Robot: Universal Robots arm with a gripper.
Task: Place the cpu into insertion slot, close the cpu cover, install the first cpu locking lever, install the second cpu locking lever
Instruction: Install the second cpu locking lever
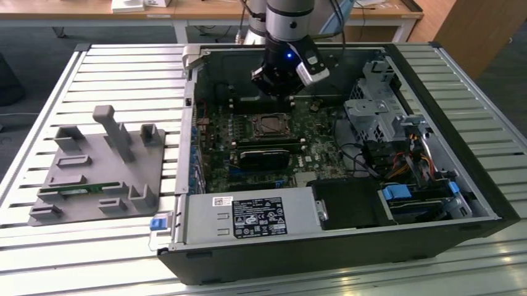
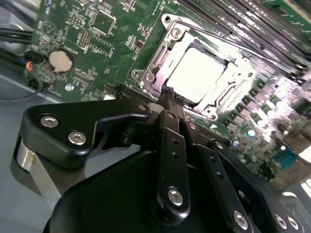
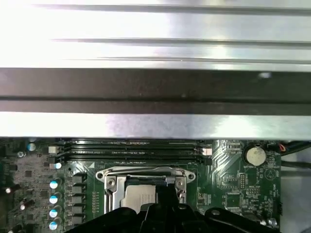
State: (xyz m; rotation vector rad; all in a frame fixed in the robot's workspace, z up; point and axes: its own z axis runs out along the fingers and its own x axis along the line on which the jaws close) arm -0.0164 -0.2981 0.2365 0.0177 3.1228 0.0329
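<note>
The cpu (image 2: 198, 74) lies flat in the insertion slot (image 1: 268, 126) on the green board, its silver top glaring bright. Around it the silver cpu cover (image 2: 160, 54) lies down flat, framing the chip. A thin wire lever (image 2: 214, 42) runs along one side of the cover. My gripper (image 2: 171, 95) hangs just above the socket's edge with its black fingers (image 2: 169, 126) shut together and nothing between them. In the exterior view the gripper (image 1: 282, 92) sits over the board just behind the socket. The first wrist view shows the cpu (image 3: 138, 196) and cover (image 3: 111, 184) partly hidden behind the gripper.
The open computer case (image 1: 461, 142) walls the board in. A black card stands in front of the socket, a drive cage (image 1: 374, 117) and cables on the exterior view's right, a power supply (image 1: 247, 217) in front. A grey fixture (image 1: 95, 166) sits outside.
</note>
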